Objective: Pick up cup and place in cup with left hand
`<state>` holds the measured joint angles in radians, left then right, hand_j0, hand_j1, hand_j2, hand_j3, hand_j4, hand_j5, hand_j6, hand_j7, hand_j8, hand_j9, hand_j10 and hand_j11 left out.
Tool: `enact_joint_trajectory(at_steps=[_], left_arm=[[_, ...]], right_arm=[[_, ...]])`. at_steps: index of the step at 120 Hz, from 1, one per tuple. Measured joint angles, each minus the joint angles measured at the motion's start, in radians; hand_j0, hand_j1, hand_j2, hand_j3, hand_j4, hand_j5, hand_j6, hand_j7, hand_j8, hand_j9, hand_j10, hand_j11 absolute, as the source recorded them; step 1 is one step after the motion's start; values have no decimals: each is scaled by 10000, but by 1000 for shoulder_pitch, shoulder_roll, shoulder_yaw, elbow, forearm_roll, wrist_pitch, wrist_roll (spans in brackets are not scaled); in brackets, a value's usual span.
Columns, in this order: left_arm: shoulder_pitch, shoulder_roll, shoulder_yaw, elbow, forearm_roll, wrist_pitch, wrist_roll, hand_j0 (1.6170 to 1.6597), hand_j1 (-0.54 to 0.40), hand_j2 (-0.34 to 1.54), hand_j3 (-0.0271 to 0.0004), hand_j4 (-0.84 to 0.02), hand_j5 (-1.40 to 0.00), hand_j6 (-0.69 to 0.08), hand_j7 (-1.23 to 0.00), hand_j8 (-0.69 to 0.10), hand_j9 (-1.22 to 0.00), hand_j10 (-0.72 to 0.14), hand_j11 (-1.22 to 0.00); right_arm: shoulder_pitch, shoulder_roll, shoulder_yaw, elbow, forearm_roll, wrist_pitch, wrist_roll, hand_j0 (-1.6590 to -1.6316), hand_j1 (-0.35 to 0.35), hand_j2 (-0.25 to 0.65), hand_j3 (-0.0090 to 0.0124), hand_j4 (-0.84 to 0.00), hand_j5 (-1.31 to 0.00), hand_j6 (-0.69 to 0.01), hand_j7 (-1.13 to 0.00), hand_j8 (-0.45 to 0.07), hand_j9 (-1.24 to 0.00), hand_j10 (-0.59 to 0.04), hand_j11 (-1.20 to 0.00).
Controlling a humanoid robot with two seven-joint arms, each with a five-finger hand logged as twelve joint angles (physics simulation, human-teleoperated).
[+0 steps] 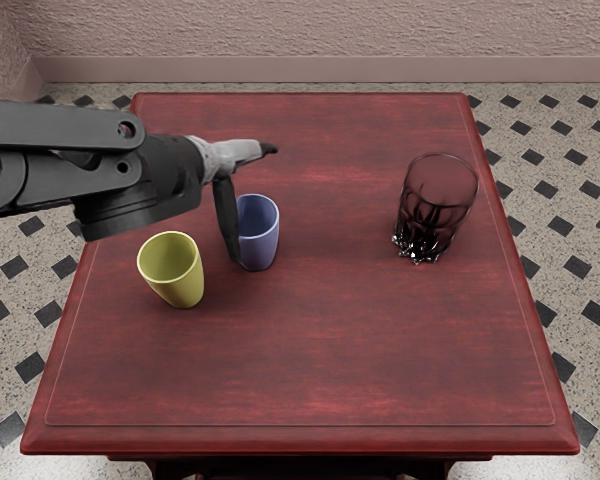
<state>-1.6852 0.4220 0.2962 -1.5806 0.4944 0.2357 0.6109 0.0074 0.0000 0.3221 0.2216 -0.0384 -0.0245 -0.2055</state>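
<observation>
My left hand (251, 205) reaches in from the left edge, above and beside the blue cup. One light finger with a dark tip stretches right over the table, while a dark digit points down along the cup's left side and hides part of it. The hand looks open, with no cup held; whether the dark digit touches the blue cup I cannot tell. Upright on the table stands the blue cup (262, 240). To its left and slightly nearer is the yellow-green cup (185, 288), also upright, its mouth showing an empty inside.
A tall dark transparent glass (436, 205) stands at the right of the red wooden table (310, 360). The left forearm spans the table's left edge. Behind the table runs a pale wall above a tiled floor.
</observation>
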Motion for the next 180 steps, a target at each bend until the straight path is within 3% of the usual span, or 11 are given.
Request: enact_joint_trajectory(at_steps=[34,81,129,180], left_arm=[[5,-29,71,3,12,111,0,16581,3491,9,0,-13,-2,-20,-1,-18,-1,-12,0],[35,-75,85,54,3,175,0,16581,3449,16,0,-46,-49,-52,-48,-51,-47,-46,-47],[46,-142,86,84,-45,175,0,16581,1828,288,0,-1402,-1810,-1409,-1809,-1408,-1808,-1401,-1808],[58,-143,99,106,-47,169,0,16581,590,495,0,-2434,-3151,-2440,-3151,-2439,-3150,-2433,-3150]], right_arm=[[0,0,0,1,0,0,0,-16581,-3116,-64,0,-311,-405,-310,-405,-311,-405,-311,-405],[0,0,0,1,0,0,0,-16581,-3117,-64,0,-311,-404,-310,-404,-310,-404,-310,-404],[0,0,0,0,0,0,0,-16581,-3117,-64,0,-310,-404,-310,-404,-310,-404,-310,-404],[0,0,0,-2,0,0,0,-16581,-3117,-64,0,-310,-404,-310,-404,-310,-404,-310,-404]])
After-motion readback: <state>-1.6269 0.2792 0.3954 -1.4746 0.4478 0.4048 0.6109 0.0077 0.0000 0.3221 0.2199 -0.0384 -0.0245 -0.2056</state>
